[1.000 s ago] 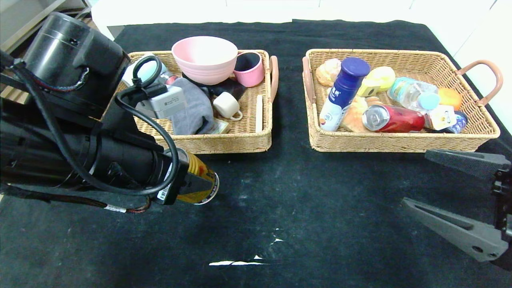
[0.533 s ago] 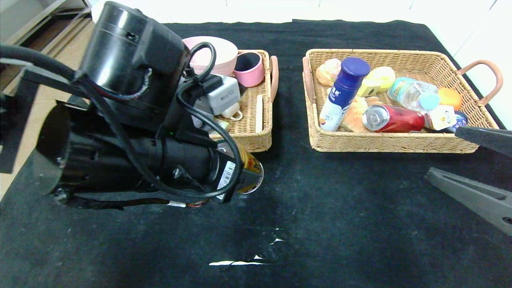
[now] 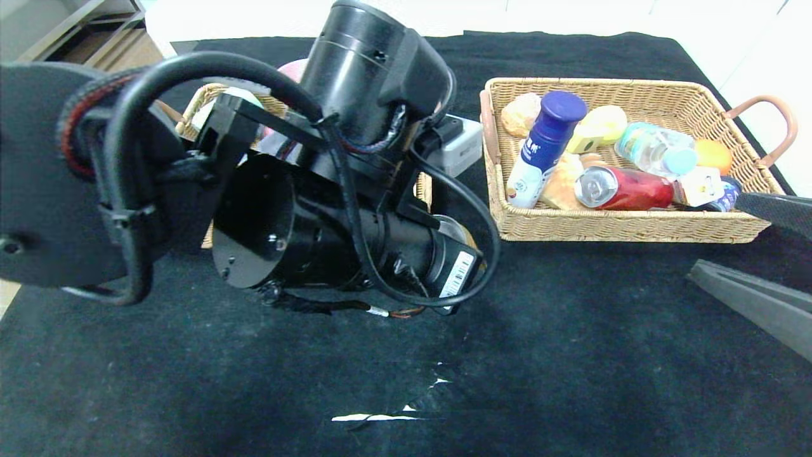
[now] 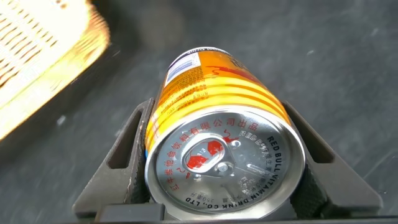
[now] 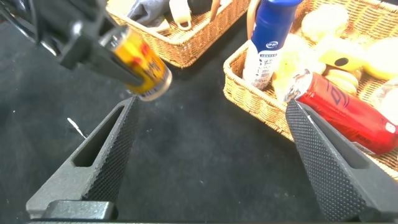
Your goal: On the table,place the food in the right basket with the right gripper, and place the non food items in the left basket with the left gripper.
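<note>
Clearly seen from the left wrist, the left gripper (image 4: 224,180) is clamped on a yellow drink can (image 4: 217,124), one jaw on each side of the body, with the pull-tab lid facing the camera and the can's long axis running away along the line of the fingers. From the head, this arm reaches across the middle of the black cloth-covered table (image 3: 406,355), its bulk hiding most of the left basket (image 3: 209,95), and only a sliver of the can shows past the wrist, above the cloth between the two baskets and close to the near left corner of the right basket (image 3: 634,228). That basket already holds a blue-capped bottle (image 3: 545,146), a red can (image 3: 625,188), a water bottle (image 3: 653,152) and pastries. The right gripper (image 5: 205,155) hangs spread wide and empty over the cloth in front of the right basket's near wall. From its wrist the can lies ahead and off to the robot's left, tilted, outside the span of the open jaws. A drink counts as food, so it seems bound for the right basket; the left gripper holds it, the right is free beside the target.
</note>
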### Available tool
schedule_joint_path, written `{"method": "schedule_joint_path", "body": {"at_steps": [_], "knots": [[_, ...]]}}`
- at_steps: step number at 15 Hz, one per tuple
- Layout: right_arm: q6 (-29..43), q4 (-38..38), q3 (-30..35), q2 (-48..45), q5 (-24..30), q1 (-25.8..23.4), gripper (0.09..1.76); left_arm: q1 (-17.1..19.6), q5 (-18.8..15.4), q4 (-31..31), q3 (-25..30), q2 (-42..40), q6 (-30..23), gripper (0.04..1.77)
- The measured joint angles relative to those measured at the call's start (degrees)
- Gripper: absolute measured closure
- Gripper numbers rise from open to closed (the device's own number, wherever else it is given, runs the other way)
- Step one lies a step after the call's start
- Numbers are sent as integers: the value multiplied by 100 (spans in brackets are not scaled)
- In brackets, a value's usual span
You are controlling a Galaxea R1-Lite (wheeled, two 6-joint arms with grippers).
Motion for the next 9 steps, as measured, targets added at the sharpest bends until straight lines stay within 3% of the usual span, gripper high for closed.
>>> {"method": "schedule_joint_path", "body": {"at_steps": [3,9], "knots": [[11,0,-41,-44,-11,-35,14,-101,0,286,-512,425,49,63],[-17,10,13,-137,-4,11,14,-156,7,603,-986,1073,112,63]]}}
